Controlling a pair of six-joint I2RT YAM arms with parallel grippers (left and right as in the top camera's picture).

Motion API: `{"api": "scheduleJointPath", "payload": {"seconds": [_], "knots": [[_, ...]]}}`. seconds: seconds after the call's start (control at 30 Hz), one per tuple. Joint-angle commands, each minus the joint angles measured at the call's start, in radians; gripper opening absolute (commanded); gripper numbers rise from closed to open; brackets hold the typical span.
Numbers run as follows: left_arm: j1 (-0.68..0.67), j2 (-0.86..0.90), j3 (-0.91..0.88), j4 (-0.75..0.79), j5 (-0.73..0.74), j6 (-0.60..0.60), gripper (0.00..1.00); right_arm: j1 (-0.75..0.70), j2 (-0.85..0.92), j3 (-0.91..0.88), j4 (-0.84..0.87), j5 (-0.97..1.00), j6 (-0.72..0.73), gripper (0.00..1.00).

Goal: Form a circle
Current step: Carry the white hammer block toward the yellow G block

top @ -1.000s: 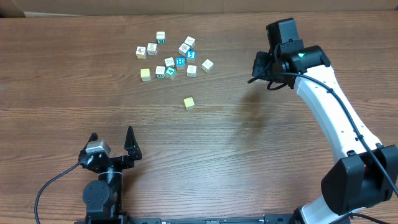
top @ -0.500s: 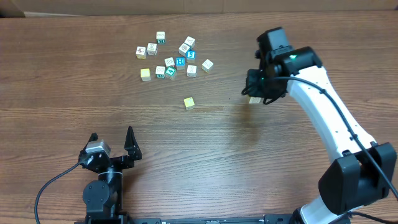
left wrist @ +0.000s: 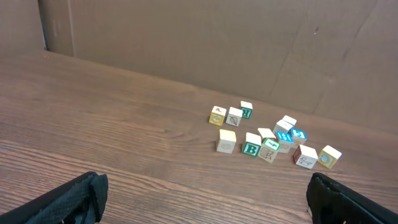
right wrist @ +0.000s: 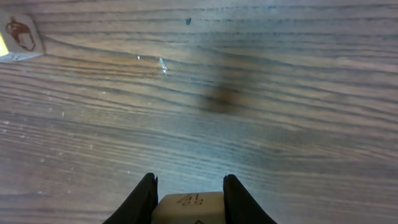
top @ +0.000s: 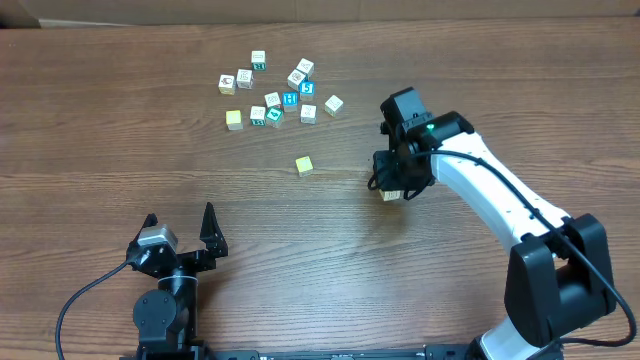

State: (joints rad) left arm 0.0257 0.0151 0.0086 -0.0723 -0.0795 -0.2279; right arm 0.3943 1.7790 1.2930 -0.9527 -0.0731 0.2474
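Right tool (top: 393,188) is clamped on a pale cube (right wrist: 189,206) with a dark mark on its top face, low over the table (top: 450,300); can't tell if it touches. Cube sits square between the fingers, no long axis. Lone yellow cube (top: 304,165) lies near, to its left, turned slightly off the wood grain. Bunch of cubes (top: 275,95) is well apart, further back. Left tool (top: 180,222) is spread wide, empty.
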Motion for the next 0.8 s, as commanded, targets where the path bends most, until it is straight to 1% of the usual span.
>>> {"api": "scheduleJointPath", "payload": {"seconds": [0.0, 0.13, 0.4, 0.67, 0.77], "knots": [[-0.005, -0.010, -0.003, 0.001, 0.002, 0.022, 1.00, 0.004, 0.003, -0.032, 0.045, 0.004, -0.017, 0.22], [-0.005, -0.010, -0.003, 0.001, 0.002, 0.022, 1.00, 0.004, 0.004, -0.047, 0.083, 0.003, -0.018, 0.22], [-0.005, -0.010, -0.003, 0.001, 0.002, 0.022, 0.99, 0.019, 0.004, -0.047, 0.114, 0.000, -0.071, 0.22], [-0.005, -0.010, -0.003, 0.001, 0.002, 0.022, 1.00, 0.133, 0.009, -0.047, 0.182, 0.012, -0.190, 0.23], [-0.005, -0.010, -0.003, 0.001, 0.002, 0.023, 1.00, 0.186, 0.015, -0.047, 0.212, 0.045, -0.197, 0.23]]}}
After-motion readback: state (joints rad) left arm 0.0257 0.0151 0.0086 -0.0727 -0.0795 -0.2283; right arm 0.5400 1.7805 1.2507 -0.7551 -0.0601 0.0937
